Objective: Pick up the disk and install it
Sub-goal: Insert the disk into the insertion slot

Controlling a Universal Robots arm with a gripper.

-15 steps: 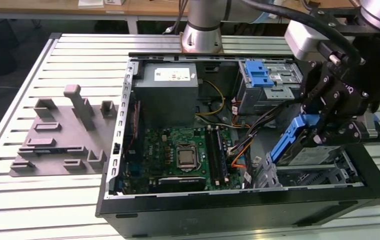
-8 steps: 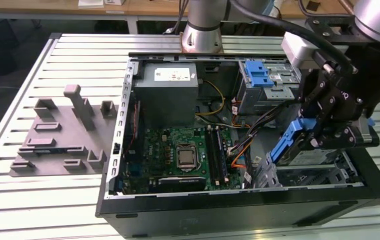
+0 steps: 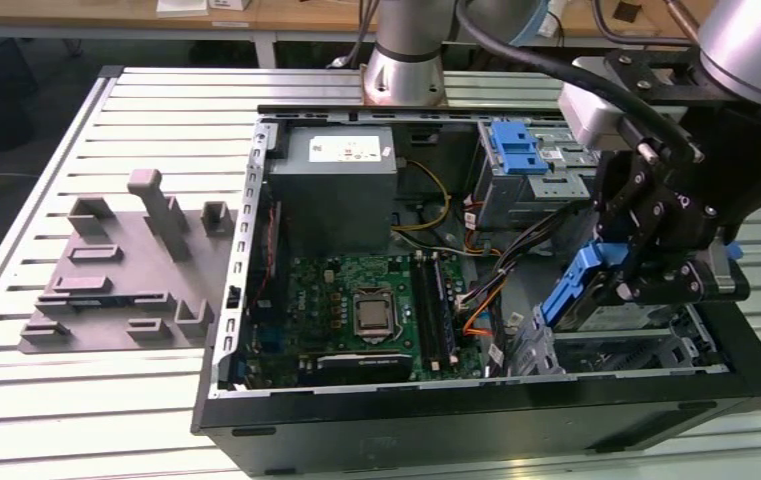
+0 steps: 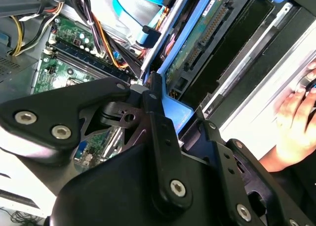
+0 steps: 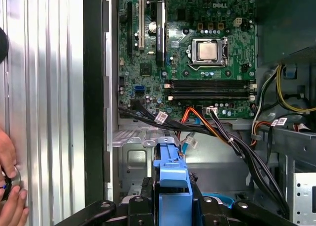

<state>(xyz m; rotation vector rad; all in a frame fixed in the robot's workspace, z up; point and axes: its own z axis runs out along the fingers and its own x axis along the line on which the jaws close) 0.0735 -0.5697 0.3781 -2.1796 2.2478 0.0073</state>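
Black cables (image 3: pixel 540 235) and metal bay (image 3: pixel 627 347) tight around the disk (image 3: pixel 570 292)

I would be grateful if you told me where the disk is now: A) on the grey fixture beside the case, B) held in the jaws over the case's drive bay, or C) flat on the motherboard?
B: the gripper is shut on the disk by its blue bracket, over the drive bay.

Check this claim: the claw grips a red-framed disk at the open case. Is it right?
Not quite: the disk is blue-framed, not red-framed. The exterior view shows the claw gripping it at the open case.
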